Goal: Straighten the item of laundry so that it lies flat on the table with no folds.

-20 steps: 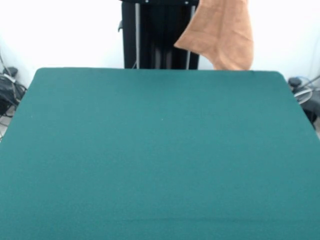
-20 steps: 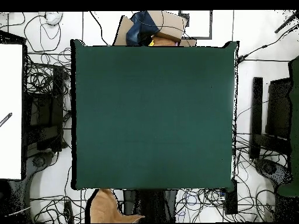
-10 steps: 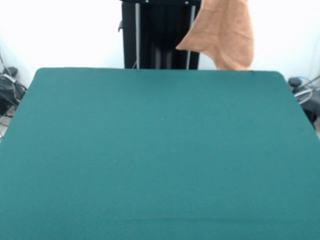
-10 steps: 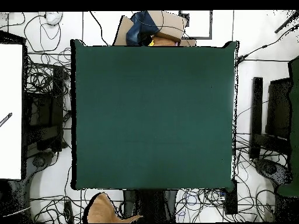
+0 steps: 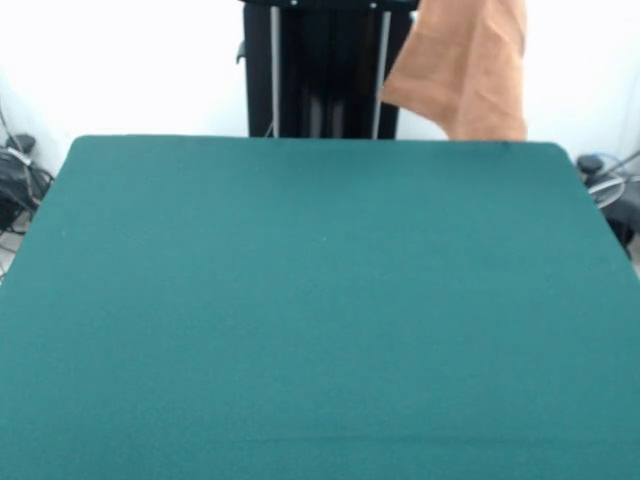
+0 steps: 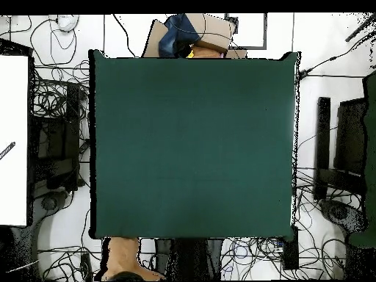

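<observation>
The item of laundry (image 5: 465, 70) is a light orange-tan towel that hangs in the air beyond the far right corner of the table (image 5: 320, 300), its top cut off by the picture's upper edge. Its lower end dangles at about the height of the table's far edge. In the overhead view the towel (image 6: 121, 255) shows just off the table's (image 6: 191, 147) bottom left corner, over the floor. The dark green tabletop carries nothing. The front view doesn't show the gripper; in the overhead view it is the dark rounded shape at the towel, near the bottom edge.
A black pedestal column (image 5: 325, 70) stands behind the table's far edge, left of the towel. Tangled cables (image 6: 55, 103) cover the floor around the table. A cardboard box with a blue object (image 6: 194, 37) sits beyond the top edge, and a white panel (image 6: 13, 139) lies at the left.
The hanging towel has shifted to the right in the front view and slightly left in the overhead view, still clear of the tabletop.
</observation>
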Tool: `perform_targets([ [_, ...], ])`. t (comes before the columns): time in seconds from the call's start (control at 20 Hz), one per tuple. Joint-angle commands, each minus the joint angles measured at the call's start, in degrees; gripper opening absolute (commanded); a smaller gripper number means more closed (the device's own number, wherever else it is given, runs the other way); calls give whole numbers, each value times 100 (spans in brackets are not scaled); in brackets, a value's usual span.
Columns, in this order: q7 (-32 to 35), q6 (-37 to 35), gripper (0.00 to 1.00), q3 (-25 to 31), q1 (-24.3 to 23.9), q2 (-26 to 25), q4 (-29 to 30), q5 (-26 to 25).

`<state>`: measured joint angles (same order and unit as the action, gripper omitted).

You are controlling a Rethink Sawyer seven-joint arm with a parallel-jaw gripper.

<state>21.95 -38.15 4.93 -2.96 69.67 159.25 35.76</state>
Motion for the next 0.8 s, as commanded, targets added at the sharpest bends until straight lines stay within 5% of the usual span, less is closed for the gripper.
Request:
perform_targets([
  [0.05,-2261,1455,0,-508,395,805,856,1808],
  [0.2,-2482,1850,0,-467,566,1000,793,2210],
  [0.8,-2689,2556,0,-231,12,1628,480,1491],
])
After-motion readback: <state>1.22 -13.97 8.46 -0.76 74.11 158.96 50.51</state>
